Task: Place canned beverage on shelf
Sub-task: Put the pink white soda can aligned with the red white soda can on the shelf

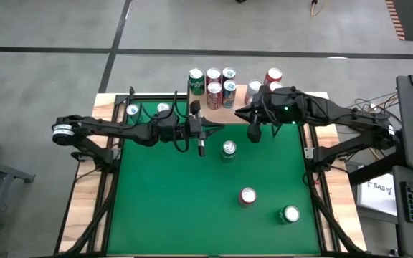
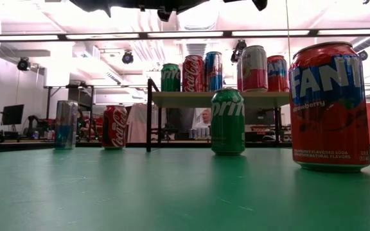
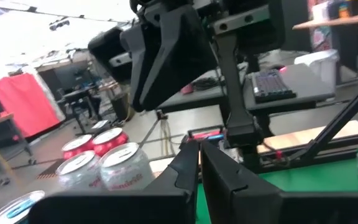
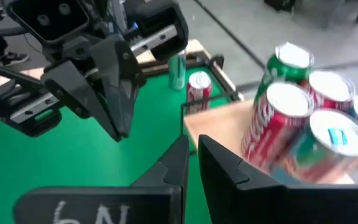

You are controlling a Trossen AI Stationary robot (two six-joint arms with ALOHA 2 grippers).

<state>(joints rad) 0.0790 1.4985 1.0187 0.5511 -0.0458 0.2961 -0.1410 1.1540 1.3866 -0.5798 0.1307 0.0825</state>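
Observation:
The shelf (image 1: 224,107), a light wooden board on thin black legs (image 2: 217,99), stands at the table's far edge with several cans on it (image 4: 291,118). A green Sprite can (image 1: 228,149) stands upright on the green table, just nearer than both grippers. A red Fanta can (image 2: 329,106) and another green can (image 1: 290,213) stand toward the near right. My left gripper (image 3: 199,158) hangs above the table just in front of the shelf's left half, shut and empty. My right gripper (image 4: 191,155) hangs over the shelf's front edge, shut and empty.
Two cans (image 1: 148,110) stand at the table's far left: a red Coca-Cola can (image 2: 114,127) and a silver one (image 2: 65,125). Black frame rails (image 1: 113,179) run along the table's sides. The two grippers face each other close together (image 4: 104,81).

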